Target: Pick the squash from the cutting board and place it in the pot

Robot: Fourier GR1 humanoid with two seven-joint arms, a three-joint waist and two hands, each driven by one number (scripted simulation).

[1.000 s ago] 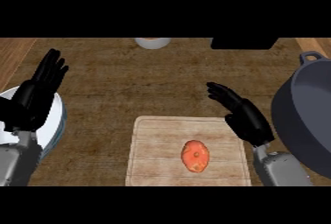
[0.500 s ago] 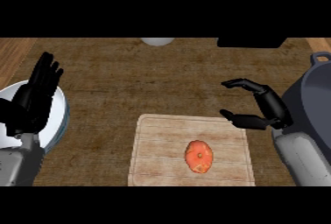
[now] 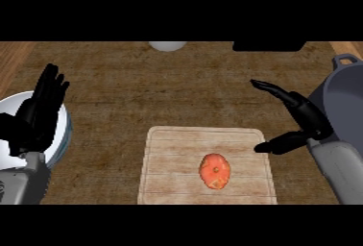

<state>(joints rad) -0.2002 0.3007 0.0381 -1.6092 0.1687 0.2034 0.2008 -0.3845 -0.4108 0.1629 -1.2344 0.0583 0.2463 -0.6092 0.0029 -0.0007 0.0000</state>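
Centrally, squash [image 3: 214, 170] lies on cutting board [image 3: 170, 163], lower middle. Right hand [image 3: 308, 115] between cutting board and pot [image 3: 347, 105], fingers [image 3: 280, 92] spread, holding nothing. Left hand [image 3: 39, 115] rests open, frame left.

Your bench [image 3: 177, 86] has a brown, rough-grained top across the whole view. Four things and one board rest directly on it. The pale wooden cutting board [image 3: 170, 144] lies flat at near centre, its edges square to your view. The dark grey pot [image 3: 347, 96] stands at the right edge, partly cut off. A white plate [image 3: 10, 106] sits at the left edge. At the far side, a white round thing [image 3: 168, 45] and a black block [image 3: 269, 46] sit well apart.
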